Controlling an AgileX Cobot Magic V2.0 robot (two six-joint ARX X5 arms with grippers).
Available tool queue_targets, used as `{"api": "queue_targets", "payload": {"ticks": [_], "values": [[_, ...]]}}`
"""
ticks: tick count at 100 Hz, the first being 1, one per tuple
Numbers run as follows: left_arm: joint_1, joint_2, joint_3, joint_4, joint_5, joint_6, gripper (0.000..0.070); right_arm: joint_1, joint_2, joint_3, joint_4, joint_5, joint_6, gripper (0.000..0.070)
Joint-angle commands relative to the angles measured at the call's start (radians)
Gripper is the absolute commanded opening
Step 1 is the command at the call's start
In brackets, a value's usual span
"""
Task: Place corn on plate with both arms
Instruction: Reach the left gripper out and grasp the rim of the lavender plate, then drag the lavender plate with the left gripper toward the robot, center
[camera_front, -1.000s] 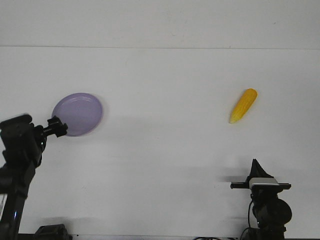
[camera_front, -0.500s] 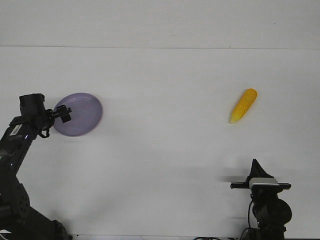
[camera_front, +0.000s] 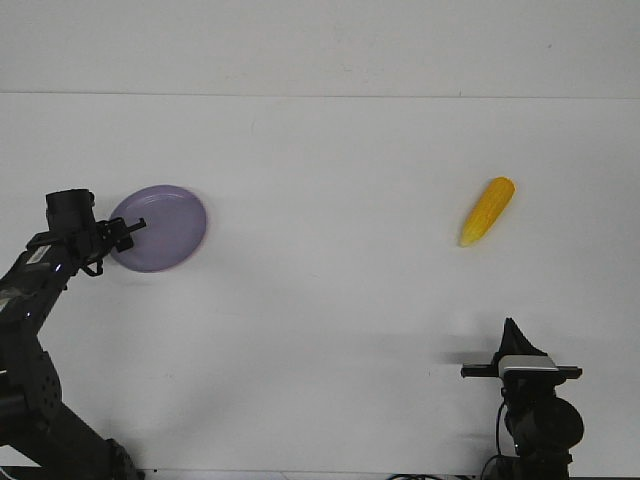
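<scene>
The lavender plate (camera_front: 165, 228) lies on the white table at the left. My left gripper (camera_front: 131, 229) reaches in from the left, and its thin fingers look closed over the plate's left rim. The yellow-orange corn (camera_front: 487, 211) lies on the table at the right, with its paler tip toward me and to the left. My right gripper (camera_front: 513, 330) is low at the front right, well short of the corn. Its fingers come together in one point and hold nothing.
The white table (camera_front: 330, 280) spreads between the plate and the corn, and its far edge runs along the back. The right arm's silver-grey block (camera_front: 527, 364) and black base sit at the front right. The left arm's links rise from the bottom left corner.
My left arm has swung down and forward, so its gripper has gone from beside the plate onto its left rim. The plate has shifted slightly right. The right arm and the corn have not moved.
</scene>
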Motion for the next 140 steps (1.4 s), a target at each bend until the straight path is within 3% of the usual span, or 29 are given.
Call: {"api": "queue_targets", "payload": {"ticks": [1, 8, 30, 56, 84, 97, 117, 140], "values": [[0.002, 0.021, 0.018, -0.004, 0.002, 0.013, 0.0064, 0.000, -0.001, -0.003, 0.009, 0.000, 0.011, 0.0009], [0.002, 0.021, 0.018, -0.010, 0.002, 0.013, 0.0004, 0.000, -0.001, -0.003, 0.009, 0.000, 0.011, 0.0010], [0.003, 0.019, 0.018, -0.023, 0.010, 0.025, 0.0006, 0.000, -0.001, -0.003, 0.009, 0.000, 0.011, 0.0009], [0.004, -0.085, 0.018, -0.050, 0.135, 0.027, 0.0006, 0.000, -0.001, -0.003, 0.009, 0.000, 0.011, 0.0009], [-0.023, -0.381, 0.011, -0.169, 0.309, -0.015, 0.0006, 0.000, -0.001, -0.003, 0.009, 0.000, 0.011, 0.0009], [-0.104, -0.538, -0.025, -0.232, 0.317, -0.028, 0.0006, 0.000, -0.001, -0.003, 0.010, 0.000, 0.011, 0.0009], [-0.319, -0.715, -0.198, -0.266, 0.316, -0.072, 0.0006, 0.000, -0.001, -0.003, 0.009, 0.000, 0.011, 0.0009], [-0.614, -0.764, -0.492, -0.076, 0.258, -0.245, 0.0006, 0.000, -0.001, -0.003, 0.010, 0.000, 0.011, 0.0009]]}}
